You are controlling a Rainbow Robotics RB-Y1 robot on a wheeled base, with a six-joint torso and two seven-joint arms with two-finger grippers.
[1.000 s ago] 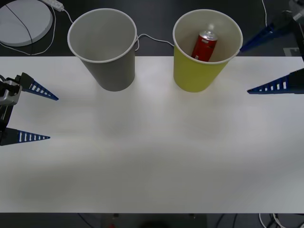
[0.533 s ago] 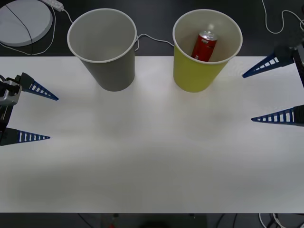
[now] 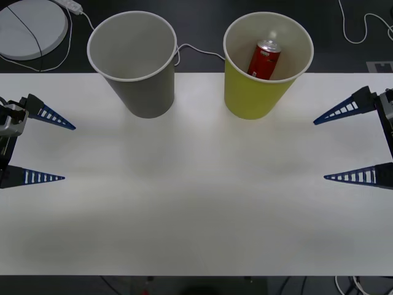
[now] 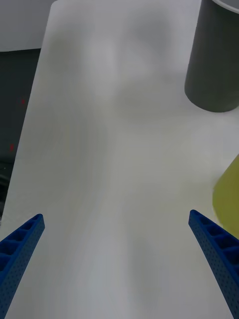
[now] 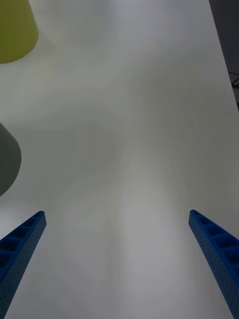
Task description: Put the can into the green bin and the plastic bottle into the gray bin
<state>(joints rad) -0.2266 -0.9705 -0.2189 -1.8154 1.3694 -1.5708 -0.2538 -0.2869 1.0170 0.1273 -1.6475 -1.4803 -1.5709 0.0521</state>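
The red can (image 3: 264, 59) leans inside the green bin (image 3: 249, 95), a yellow-green cup at the table's back right. To its left stands the gray bin (image 3: 146, 92), pale inside with nothing visible in it. The plastic bottle is out of view. My right gripper (image 3: 320, 147) hovers open at the table's right edge, well clear of the green bin. At the left edge my left gripper (image 3: 69, 152) stays open and holds nothing. The right wrist view catches the gray bin (image 4: 214, 65) and a sliver of the green bin (image 4: 230, 197); the left wrist view catches the green bin (image 5: 15, 30) and gray bin (image 5: 7, 164).
The white table (image 3: 196, 203) stretches bare in front of both cups. Behind it lie a round white disc (image 3: 31, 27) and thin cables (image 3: 196, 50) on a dark floor.
My right gripper has drawn back from beside the green bin toward the table's front right, staying open. The left arm, both cups and the can have not moved.
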